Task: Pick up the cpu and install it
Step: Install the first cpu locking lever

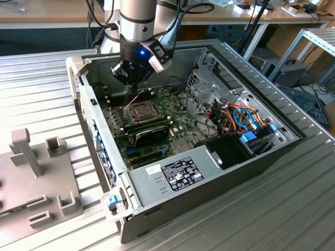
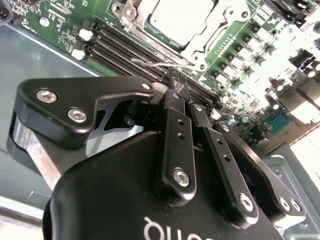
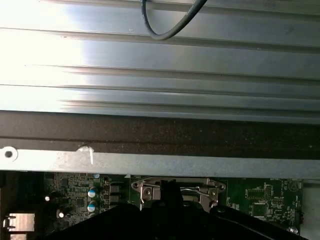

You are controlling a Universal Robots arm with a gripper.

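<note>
1. Fixture block (image 1: 31,157): grey, w/ upright posts. It stands on the slatted table (image 1: 293,209) outside the case (image 1: 78,99), well apart from the socket (image 2: 129,14), toward the exterior view's left and on the camera side.
2. PSU (image 1: 178,172): silver box w/ black label. It sits in the case corner on the camera side of the socket.
3. Expansion card (image 1: 149,133): long, black, seated in the mobo (image 1: 118,123). It is just beside the socket, between the socket and the PSU.
4. Socket: dark square w/ hinged metal frame, approx. mid-board. The cpu (image 2: 181,19) lies flat inside the socket, silver-grey top up, w/ the frame around its edges. Whether the frame is latched cannot be told. The wire lever (image 2: 155,62) stands raised from a socket corner, slanting up over the memory slots toward the gripper.
5. Memory slots (image 2: 120,42): black, parallel, just beside the socket on its far side.
6. Gripper (image 2: 176,85): hangs over the memory slots beyond the socket, apart from the cpu. Claw narrow: the fingers (image 2: 174,130) lie closed side by side, w/ nothing seen between them. The tips are near the wire lever; contact cannot be told.
7. Drive cage (image 1: 207,89): bare metal, toward the exterior view's right of the socket, w/ orange and blue cables (image 1: 241,117) beside it.
8. Workbench (image 1: 52,15): wood top, well beyond the socket, past the case.
</note>
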